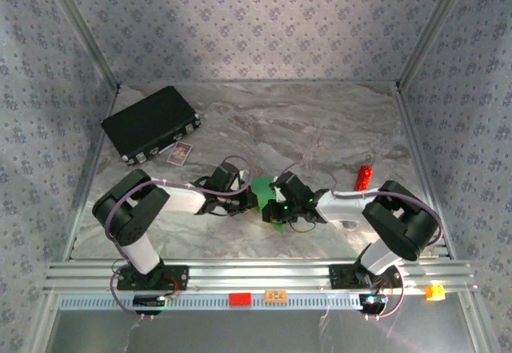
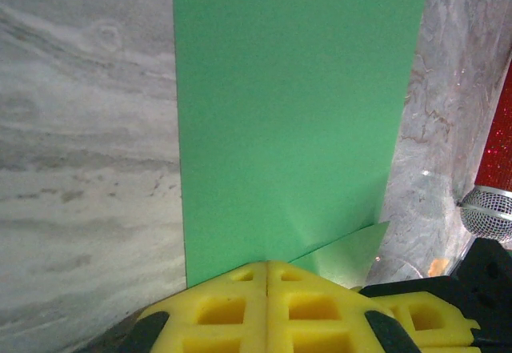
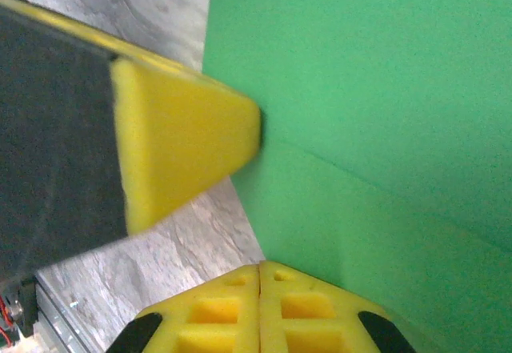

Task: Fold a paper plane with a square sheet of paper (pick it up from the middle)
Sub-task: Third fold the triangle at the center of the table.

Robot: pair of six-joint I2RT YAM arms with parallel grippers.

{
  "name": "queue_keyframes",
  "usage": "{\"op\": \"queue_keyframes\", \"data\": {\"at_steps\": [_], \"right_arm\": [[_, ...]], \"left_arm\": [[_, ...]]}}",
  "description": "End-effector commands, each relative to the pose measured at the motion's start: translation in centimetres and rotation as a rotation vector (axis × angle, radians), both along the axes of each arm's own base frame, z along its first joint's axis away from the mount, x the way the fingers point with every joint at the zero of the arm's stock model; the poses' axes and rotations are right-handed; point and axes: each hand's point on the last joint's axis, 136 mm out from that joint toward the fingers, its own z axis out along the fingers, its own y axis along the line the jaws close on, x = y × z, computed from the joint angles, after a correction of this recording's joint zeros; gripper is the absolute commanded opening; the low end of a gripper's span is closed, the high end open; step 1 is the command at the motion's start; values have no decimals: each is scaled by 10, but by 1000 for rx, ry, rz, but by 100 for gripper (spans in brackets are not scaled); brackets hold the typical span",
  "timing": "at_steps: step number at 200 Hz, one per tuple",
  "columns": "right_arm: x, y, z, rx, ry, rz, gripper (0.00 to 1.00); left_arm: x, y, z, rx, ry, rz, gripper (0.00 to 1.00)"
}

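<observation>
Top external view puts the square sheet of paper [image 1: 262,190] a little nearer than the middle of the table, towards the near edge, with both arms bent in over it. On the left wrist feed my left gripper [image 2: 266,289] has its jaws pressed together at the sheet's near edge. The right gripper [image 3: 259,289] is likewise closed, set on the lower layer below a slanting crease [image 3: 384,193]. Whether either claw has paper nipped in its jaws or only bears down on it, I cannot tell.

I read this as setting a fold. To do it well I would hold one closed claw as the anchor. I would draw the other along the crease with light, even pressure, so the thin sheet neither skids nor buckles. I would also mind the two claws, which sit just beside each other.

I find nothing readable. The black case [image 1: 150,126] at the far-left corner shows no legible mark, and the card [image 1: 181,153] beside it is too small to read.
</observation>
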Motion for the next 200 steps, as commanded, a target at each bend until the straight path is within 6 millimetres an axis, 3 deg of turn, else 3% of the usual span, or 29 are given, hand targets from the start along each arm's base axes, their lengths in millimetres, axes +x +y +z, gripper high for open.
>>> {"op": "queue_keyframes", "data": {"at_steps": [1,111,160,200], "right_arm": [[-22,-20,-13,-38,63,-2,10],[-57,-75,-11,-59,48,-38,15],[-36,-49,38,66,-62,-7,16],[-15,-17,44,94,-52,36,15]], "left_arm": [[-7,16,-28,103,49,14,0],[-7,16,-31,105,60,22,0],[-7,15,-30,104,61,20,0],[-8,15,-31,106,65,16,0]]}}
